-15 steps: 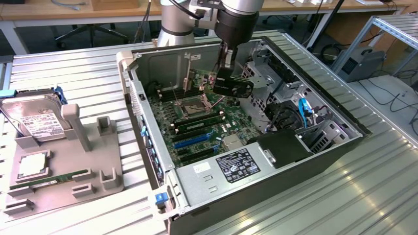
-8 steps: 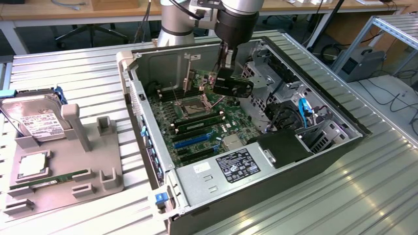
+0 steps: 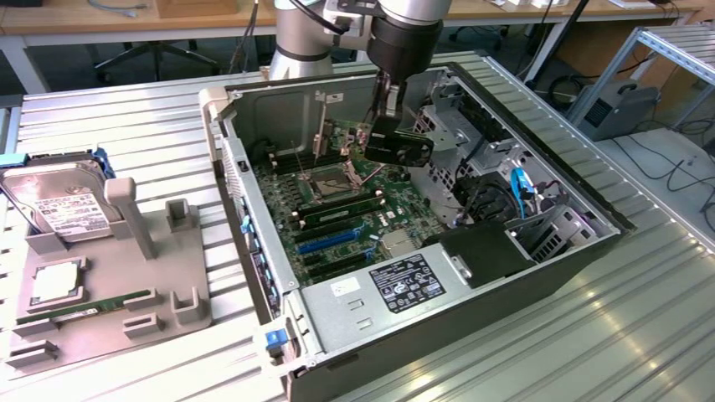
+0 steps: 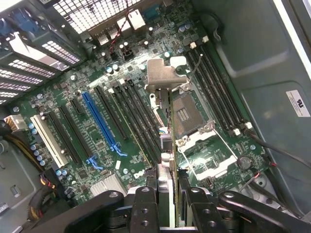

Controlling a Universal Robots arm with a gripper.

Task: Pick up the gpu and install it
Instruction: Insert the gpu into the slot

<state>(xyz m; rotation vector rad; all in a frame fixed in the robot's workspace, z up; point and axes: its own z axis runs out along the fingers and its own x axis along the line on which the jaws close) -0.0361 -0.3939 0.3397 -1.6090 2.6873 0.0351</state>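
Ribbed aluminium table [image 3: 625, 335], nearest me. An open computer case [image 3: 240, 159] lies on it, side panel off. At the case's near end sits a power supply with a black label [image 3: 408, 285].

On the exterior view's left, well apart from the case, is a grey holder tray [image 3: 112, 335]. A hard drive [image 3: 56, 205] with a white label leans in it, and a green memory stick [image 3: 95, 303] lies flat in a slot nearer me.

Further in: green motherboard [image 3: 347, 226], with the CPU socket [image 3: 335, 177] near its middle.

Past the socket, the gripper [image 3: 393, 146] hangs inside the case, low over the far part of the board. In the wrist view both black fingers [image 4: 146, 199] pinch the gpu [image 4: 165, 145] between them. The card is seen edge-on, standing upright over the board. Its silver end bracket [image 4: 162, 77] points toward the perforated rear wall [image 4: 92, 14]. The card is turned at an angle to the black slots [image 4: 131, 116] between the blue slot [image 4: 102, 124] and the CPU socket, just beside the socket. I cannot tell whether its lower edge touches a slot.

Behind the gripper, the arm [image 3: 408, 33] stands upright above it, over the case's far rim. Farthest back, wooden desks [image 3: 112, 17] line the room.
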